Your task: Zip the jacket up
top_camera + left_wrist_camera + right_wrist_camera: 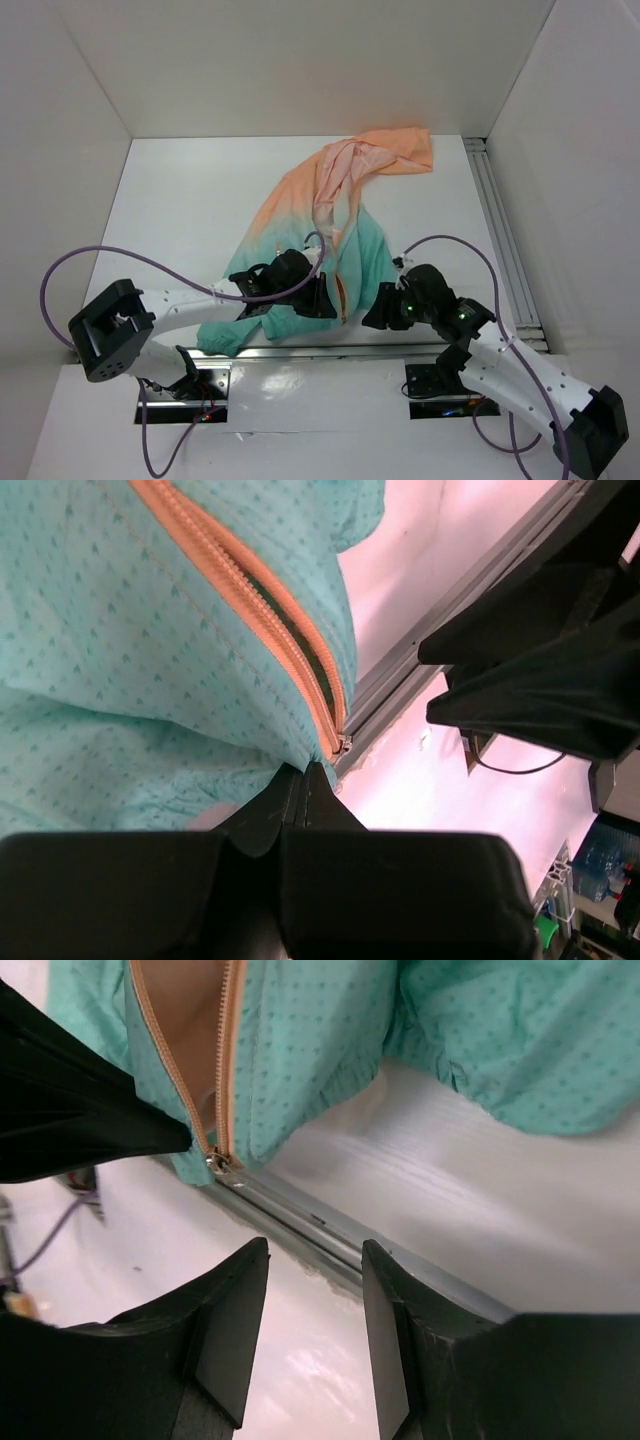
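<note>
The jacket (330,210) lies flat on the white table, peach-orange at the far right and teal toward the near edge. Its orange front zipper (343,290) runs to the near hem. The slider (215,1163) sits at the bottom end with the two tapes spread apart above it; it also shows in the left wrist view (343,745). My left gripper (303,772) is shut, its tips pinching the teal hem beside the slider; it shows in the top view (322,298). My right gripper (312,1252) is open and empty, just off the hem near the table edge, right of the zipper (374,314).
A grey metal rail (300,1222) runs along the table's near edge under the hem. Another rail (500,240) lines the right side. White walls enclose the table on three sides. Purple cables (100,255) loop over both arms.
</note>
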